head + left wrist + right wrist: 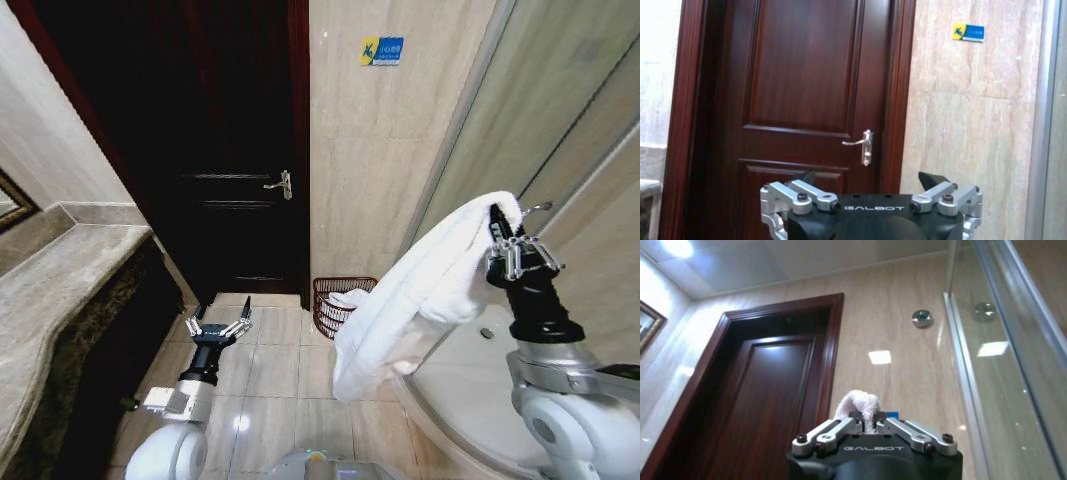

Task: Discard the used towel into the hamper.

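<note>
A white towel (425, 285) hangs in a long fold from my right gripper (500, 225), which is shut on its top edge, raised at the right beside the shower glass. In the right wrist view a tuft of towel (859, 405) sticks up between the closed fingers of that gripper (868, 424). The hamper (338, 302), a dark red-brown slatted basket, stands on the floor by the wall, behind and slightly left of the towel's lower end, with some white cloth inside. My left gripper (218, 328) hovers high over the floor tiles, open and empty; it also appears as the left gripper (870, 186).
A dark wooden door (225, 150) with a metal handle (280, 185) is straight ahead. A marble counter (55, 290) runs along the left. The shower enclosure glass (570, 130) and its curved base (460, 380) are at the right. Tiled floor (270, 370) lies between.
</note>
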Tool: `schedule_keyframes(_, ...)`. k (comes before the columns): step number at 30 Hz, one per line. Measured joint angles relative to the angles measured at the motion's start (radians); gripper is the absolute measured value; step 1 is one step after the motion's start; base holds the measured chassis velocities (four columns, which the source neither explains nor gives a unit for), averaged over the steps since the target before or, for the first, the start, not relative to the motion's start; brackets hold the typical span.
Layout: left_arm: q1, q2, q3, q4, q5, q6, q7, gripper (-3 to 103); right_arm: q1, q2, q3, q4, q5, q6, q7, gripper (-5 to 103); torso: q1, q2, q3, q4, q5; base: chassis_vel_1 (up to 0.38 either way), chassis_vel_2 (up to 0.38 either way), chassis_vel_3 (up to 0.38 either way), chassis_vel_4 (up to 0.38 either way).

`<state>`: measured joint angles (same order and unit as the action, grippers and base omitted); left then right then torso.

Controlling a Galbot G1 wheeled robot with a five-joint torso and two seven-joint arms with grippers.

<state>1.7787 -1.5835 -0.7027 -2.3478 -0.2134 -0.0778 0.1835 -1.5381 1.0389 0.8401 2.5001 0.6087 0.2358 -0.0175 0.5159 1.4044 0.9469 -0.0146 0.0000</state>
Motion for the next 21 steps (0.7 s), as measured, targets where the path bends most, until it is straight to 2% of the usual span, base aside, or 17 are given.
schedule_keyframes(14, 0.0, 0.0, 0.0, 0.0, 0.0, 0.0, 0.0, 100, 0.039, -0.025, -0.052, 0.0, -0.013, -0.023, 0.001, 5, 0.0, 0.0, 0.0, 0.0, 0.0, 0.0, 0.0, 0.0, 0.0)
schedule_keyframes(21, 0.0, 0.0, 0.0, 0.0, 0.0, 0.0, 0.0, 100, 0.038, -0.028, -0.056, 0.0, -0.012, -0.023, 0.002, 5, 0.0, 0.0, 0.0, 0.0001, -0.0001, -0.085, 0.078, 0.077, -0.088)
